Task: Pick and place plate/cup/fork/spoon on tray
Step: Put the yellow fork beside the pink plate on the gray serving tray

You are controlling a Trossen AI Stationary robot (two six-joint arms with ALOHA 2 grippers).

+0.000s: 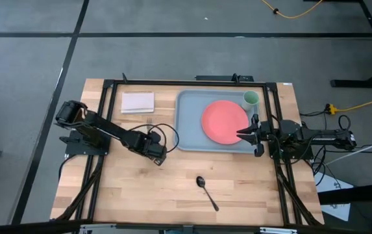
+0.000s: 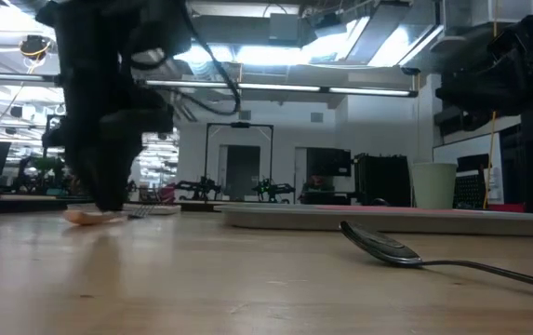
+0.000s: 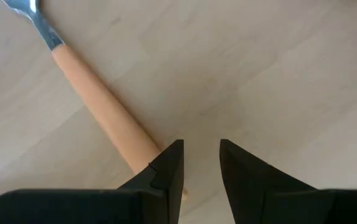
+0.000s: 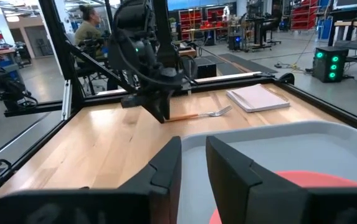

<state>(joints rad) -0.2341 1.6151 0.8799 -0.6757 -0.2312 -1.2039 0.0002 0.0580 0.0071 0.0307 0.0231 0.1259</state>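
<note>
The fork lies flat on the table, its orange handle pointing at my left gripper and its silver head toward the napkin. My left gripper is low over the handle's free end, its fingers a narrow gap apart with nothing between them. The coral plate lies in the blue-grey tray, and the green cup stands in the tray's far right corner. The dark spoon lies on the table toward its near edge. My right gripper hovers at the plate's right edge, slightly open and empty. My left gripper comes at the fork from above, pointing down. One finger covers the free end of the handle, and the handle lies outside the gap between the fingers. I cannot tell whether the finger touches it.
A pale folded napkin lies at the far left of the table, beside the tray. Bare wood lies around the spoon near the front edge. A black frame rail runs around the table. A person sits in the room beyond.
</note>
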